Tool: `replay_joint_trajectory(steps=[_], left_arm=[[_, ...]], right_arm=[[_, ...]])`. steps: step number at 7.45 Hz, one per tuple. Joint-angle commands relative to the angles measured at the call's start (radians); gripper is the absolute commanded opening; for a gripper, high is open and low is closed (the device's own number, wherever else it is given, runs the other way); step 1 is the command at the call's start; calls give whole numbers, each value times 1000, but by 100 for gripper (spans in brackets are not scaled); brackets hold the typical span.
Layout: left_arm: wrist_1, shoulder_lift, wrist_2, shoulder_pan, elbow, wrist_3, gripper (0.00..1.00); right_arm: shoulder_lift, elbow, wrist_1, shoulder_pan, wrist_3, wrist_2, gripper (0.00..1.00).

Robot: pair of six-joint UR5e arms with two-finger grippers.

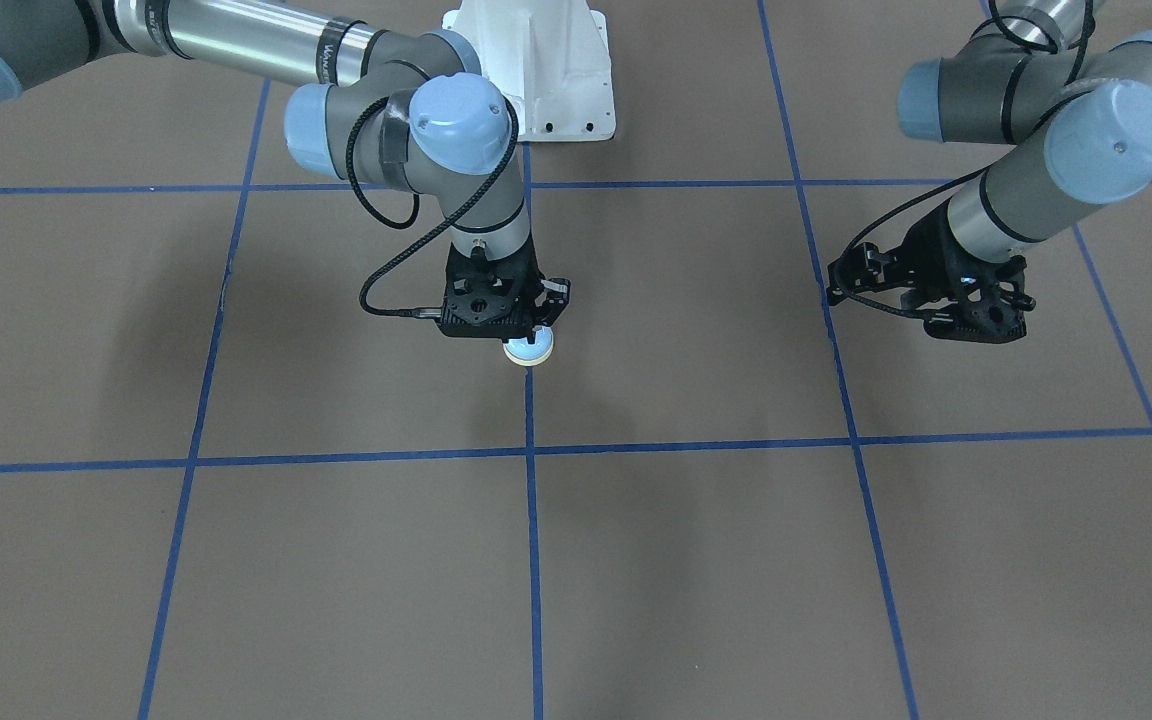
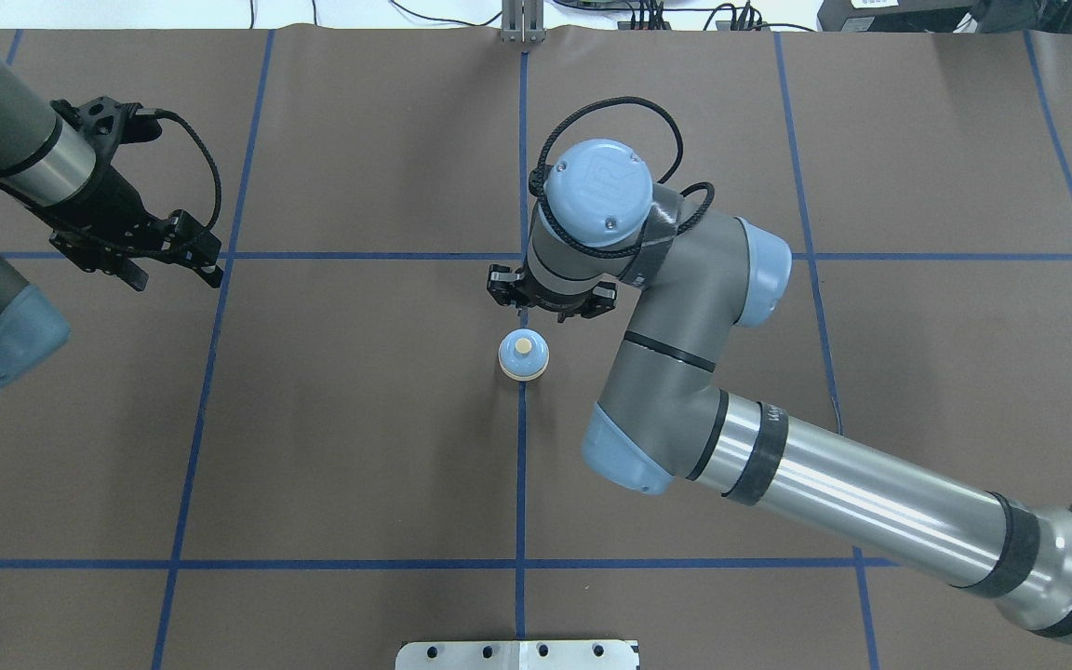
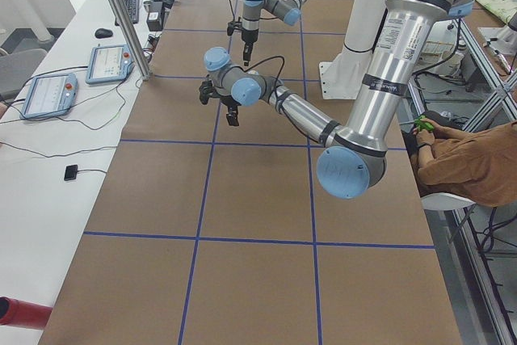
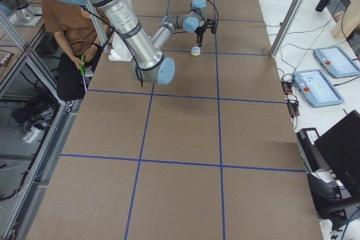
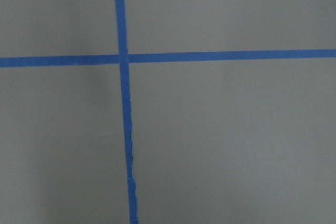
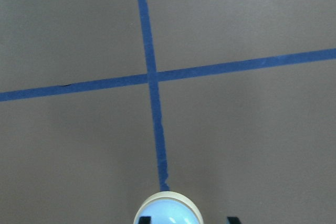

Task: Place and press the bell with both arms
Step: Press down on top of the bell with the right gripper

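The bell point(image 2: 524, 356) is a light-blue dome with a cream base and button. It stands free on a blue tape line at the table's middle. It also shows in the front view point(image 1: 529, 347), the right side view point(image 4: 195, 51), and at the bottom edge of the right wrist view point(image 6: 168, 212). My right gripper point(image 1: 502, 318) hangs just above and a little beyond the bell. It is partly open, with its fingertips point(image 6: 232, 219) apart and holding nothing. My left gripper point(image 2: 173, 270) hovers tilted over the table far to the left, open and empty, and shows in the front view point(image 1: 971, 322).
The brown table cover carries a grid of blue tape lines point(image 2: 522, 465). A white pedestal point(image 1: 536, 70) stands at the robot's side of the table. A seated person point(image 3: 468, 159) and tablets point(image 3: 50, 94) are beside the table.
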State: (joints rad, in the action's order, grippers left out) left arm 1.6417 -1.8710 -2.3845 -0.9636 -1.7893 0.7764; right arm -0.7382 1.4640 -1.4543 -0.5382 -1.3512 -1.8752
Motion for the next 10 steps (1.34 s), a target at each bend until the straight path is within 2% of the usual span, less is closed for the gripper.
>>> replay_joint_trajectory(steps=[1, 8, 10], left_arm=[[0, 4, 1, 0, -9, 6, 99], [0, 7, 30, 2, -24, 15, 99], [0, 7, 28, 2, -25, 15, 99]], right_arm=[[11, -22, -3, 17, -11, -2, 0], [14, -59, 2, 37, -43, -10, 0], [14, -50, 0, 35, -43, -44, 0]])
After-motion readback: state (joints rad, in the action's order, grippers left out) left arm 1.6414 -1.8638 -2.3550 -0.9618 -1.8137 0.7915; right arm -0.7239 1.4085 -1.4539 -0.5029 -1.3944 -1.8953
